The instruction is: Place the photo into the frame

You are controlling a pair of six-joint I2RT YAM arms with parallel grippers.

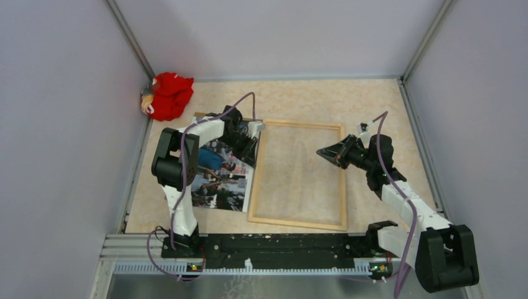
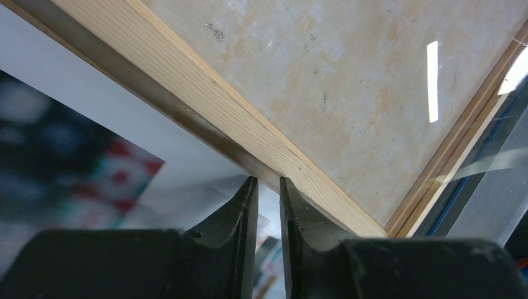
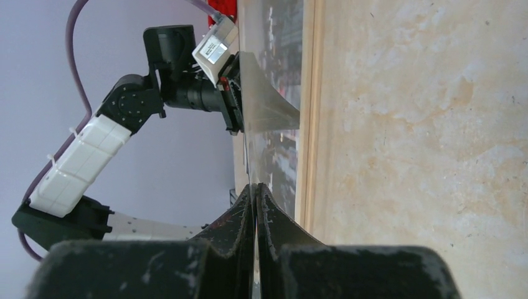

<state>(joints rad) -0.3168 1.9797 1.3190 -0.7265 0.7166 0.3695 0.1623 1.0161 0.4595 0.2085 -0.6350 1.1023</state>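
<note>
Your left gripper (image 2: 268,182), nearly closed, is sitting at the photo (image 1: 215,187)'s right edge, can't tell if it's pinching; right gripper (image 1: 319,151) is hanging clenched over the frame (image 1: 299,224), photo's lying left, not in.

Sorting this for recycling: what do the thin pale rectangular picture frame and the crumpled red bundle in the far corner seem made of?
Thin pale rectangular picture frame: light wood, matt, seemingly unvarnished; straight grain lines run along its rail. Crumpled red bundle: probably soft fabric, matt, with folds and creases; fibre unclear.
</note>
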